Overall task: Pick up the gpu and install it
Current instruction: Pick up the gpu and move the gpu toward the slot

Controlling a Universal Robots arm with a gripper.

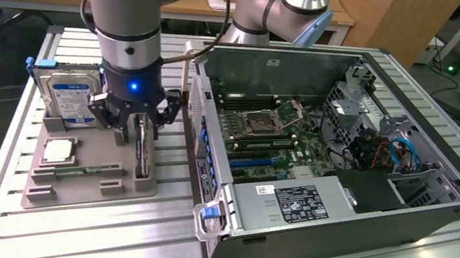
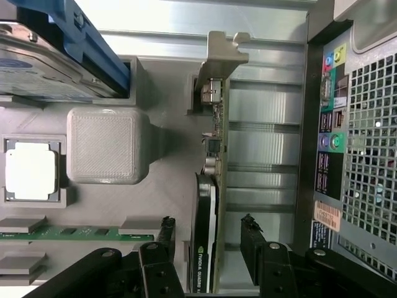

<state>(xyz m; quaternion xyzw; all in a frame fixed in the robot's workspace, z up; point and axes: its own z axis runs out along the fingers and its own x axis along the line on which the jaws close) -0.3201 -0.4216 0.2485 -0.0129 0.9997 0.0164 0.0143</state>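
Observation:
The gpu (image 1: pixel 141 157) stands on edge in a slot of the grey holder tray (image 1: pixel 119 189), at the exterior view's left of the open computer case (image 1: pixel 429 210). In the wrist view the gpu (image 2: pixel 209 180) shows edge-on, black-faced, with its silver bracket (image 2: pixel 223 53) at the far end. My gripper (image 1: pixel 138 130) hangs right over the card and is open. In the wrist view my gripper (image 2: pixel 208 233) has one black finger on each side of the card, with a gap between each finger and the card.
On the tray stand a silver hard drive with a blue label (image 1: pixel 69 94), a CPU (image 1: pixel 58 148) and a green memory stick (image 1: pixel 82 169). The case's motherboard (image 1: pixel 269 130) lies exposed. The case's rear ports (image 2: pixel 329 136) are close beside the card. A second arm (image 1: pixel 279 4) stands behind.

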